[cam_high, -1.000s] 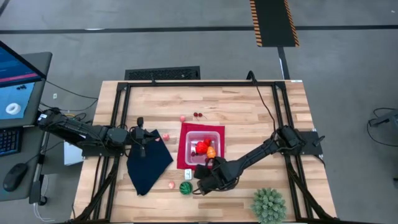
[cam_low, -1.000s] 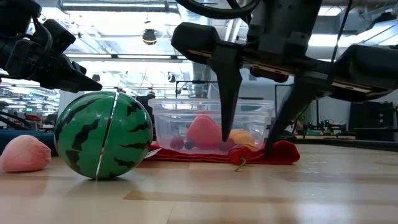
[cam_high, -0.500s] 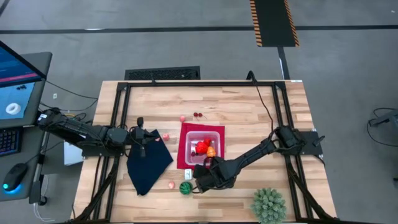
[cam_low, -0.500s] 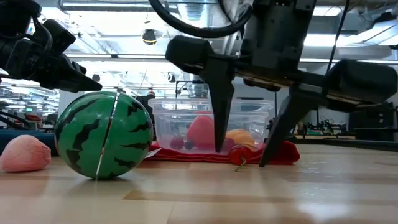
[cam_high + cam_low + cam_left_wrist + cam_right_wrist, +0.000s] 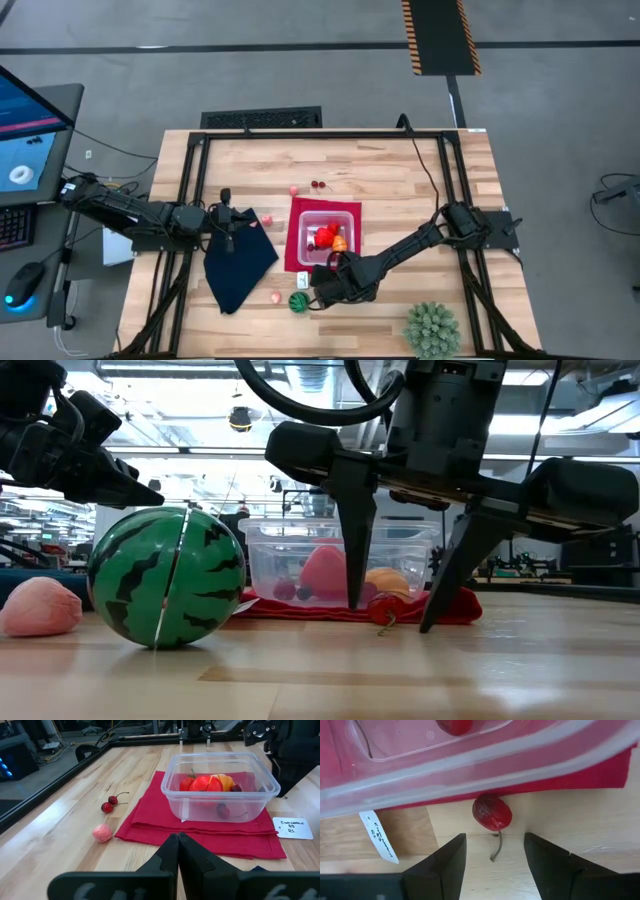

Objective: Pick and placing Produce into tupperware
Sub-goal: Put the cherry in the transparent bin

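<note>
Right wrist view — cherry (image 5: 492,813) stem toward open end effector (image 5: 495,851).

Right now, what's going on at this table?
The right hand stands open, straddling a dark red cherry that lies on the wood just off the edge of the red mat, apparently about to grasp it. The tupperware on the mat already holds some red and orange produce. The left hand is shut and waits over the navy cloth. A striped green ball, pink pieces and a cherry pair lie loose on the table.
</note>
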